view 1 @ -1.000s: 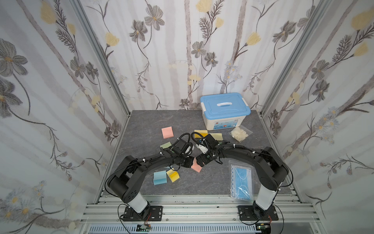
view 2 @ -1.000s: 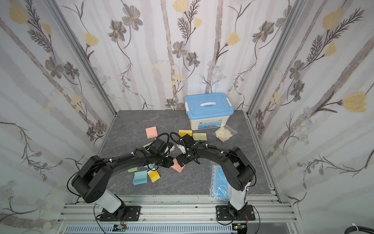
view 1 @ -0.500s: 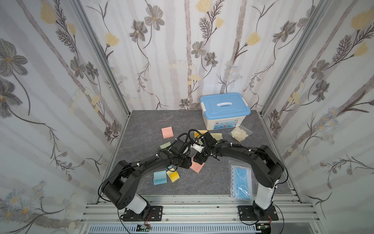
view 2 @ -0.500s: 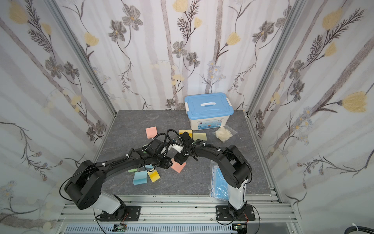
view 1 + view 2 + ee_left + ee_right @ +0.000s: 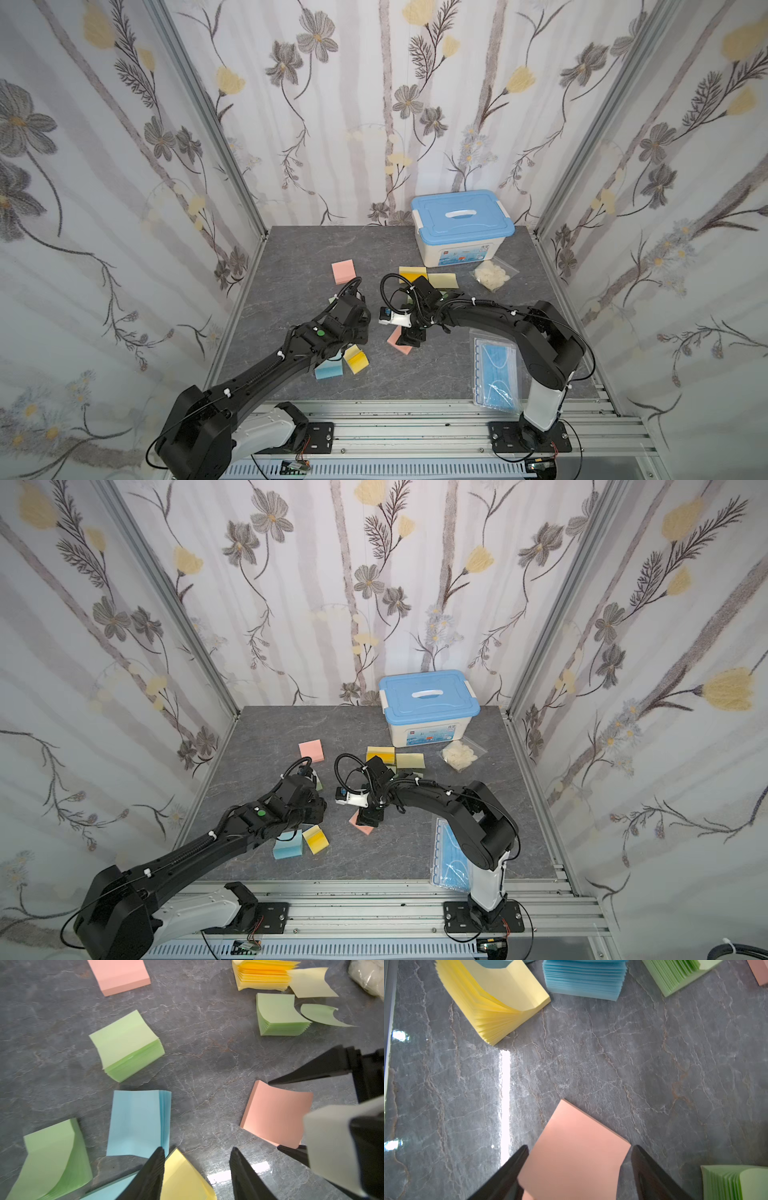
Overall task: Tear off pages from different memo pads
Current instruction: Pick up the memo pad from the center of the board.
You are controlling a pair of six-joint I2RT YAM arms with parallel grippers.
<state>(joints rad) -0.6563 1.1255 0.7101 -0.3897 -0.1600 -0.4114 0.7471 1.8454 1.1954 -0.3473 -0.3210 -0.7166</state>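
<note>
Since a second ago the left hand (image 5: 197,1149) has drawn back from the pink memo pad (image 5: 392,338), and its fingers have parted. They now stand spread with a corner of the yellow pad showing between them. This hand hangs over the yellow pad (image 5: 357,359) and the blue pad (image 5: 328,369), which lie well in front of the blue-lidded box (image 5: 461,216), off toward the left arm's side. The right hand (image 5: 579,1147) stays low over the pink memo pad, which lies flat on the table in front of the box. Its fingers are spread to either side of the pad, one at the pad's edge, the other just clear of it. Two loose sheets, a yellow page (image 5: 309,982) and a curled green page (image 5: 320,1015), lie close in front of the box.
</note>
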